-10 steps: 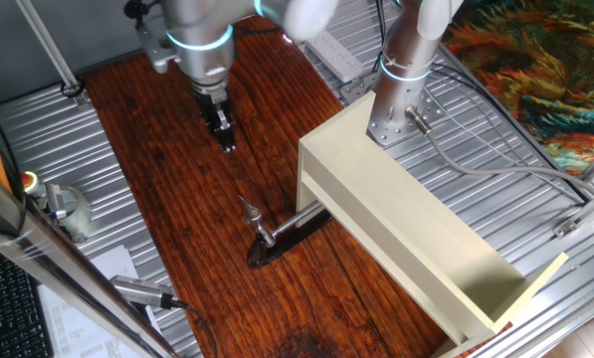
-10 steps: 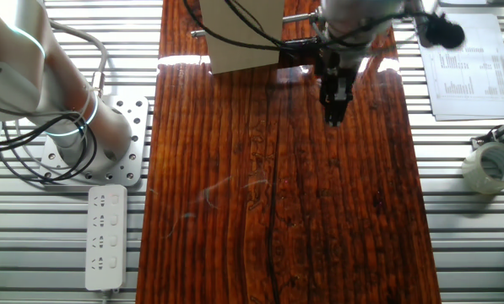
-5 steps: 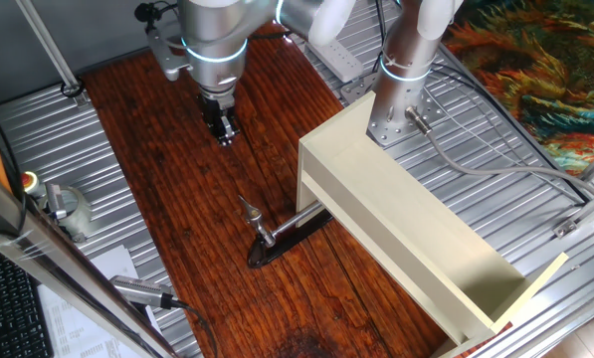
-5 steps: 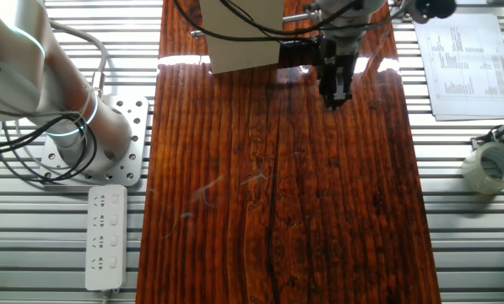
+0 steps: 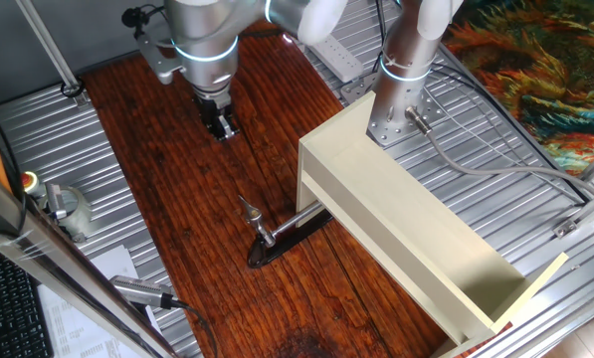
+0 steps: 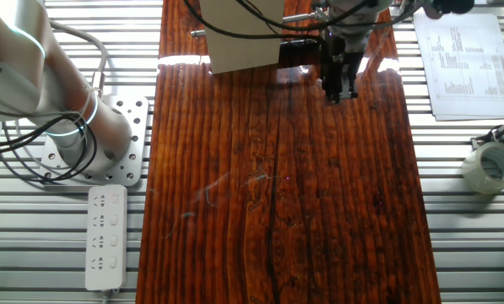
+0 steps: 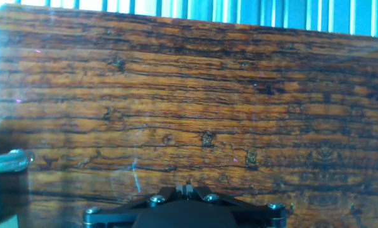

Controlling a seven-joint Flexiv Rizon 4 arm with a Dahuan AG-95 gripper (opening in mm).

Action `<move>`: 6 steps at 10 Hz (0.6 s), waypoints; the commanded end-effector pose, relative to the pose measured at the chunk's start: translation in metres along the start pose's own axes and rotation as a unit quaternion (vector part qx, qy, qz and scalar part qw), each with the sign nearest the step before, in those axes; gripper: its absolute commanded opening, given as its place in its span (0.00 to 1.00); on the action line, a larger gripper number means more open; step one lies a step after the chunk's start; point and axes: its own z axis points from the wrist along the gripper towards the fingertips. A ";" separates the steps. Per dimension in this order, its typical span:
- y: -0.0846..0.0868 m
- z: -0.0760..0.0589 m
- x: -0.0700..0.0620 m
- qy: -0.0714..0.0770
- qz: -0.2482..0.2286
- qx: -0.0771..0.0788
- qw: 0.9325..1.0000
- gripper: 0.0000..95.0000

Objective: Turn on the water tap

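The water tap [image 5: 261, 229] is a small chrome faucet with a thin lever handle [image 5: 247, 208], standing on a dark oval base plate [image 5: 280, 244] on the wooden board, close to the front of a beige box. My gripper [image 5: 222, 127] hangs shut and empty over the board, well beyond the tap and apart from it. In the other fixed view the gripper [image 6: 339, 89] is near the board's top edge. In the hand view the fingertips [image 7: 187, 187] meet at the bottom, and a chrome end [image 7: 10, 161] shows at the left edge.
A long beige open box [image 5: 406, 219] lies right of the tap. A silver cylindrical tool with a cable [image 5: 142, 291] lies at the board's near left. A power strip [image 6: 106, 236], a tape roll [image 6: 491, 165] and papers [image 6: 463, 63] lie off the board.
The gripper has barely moved. The tap has not moved.
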 end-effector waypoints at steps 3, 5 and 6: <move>0.004 -0.012 0.004 0.022 -0.035 -0.004 0.999 0.00; 0.005 -0.014 0.005 0.035 -0.055 -0.008 0.998 0.00; 0.006 -0.015 0.005 0.038 -0.060 -0.009 0.997 0.00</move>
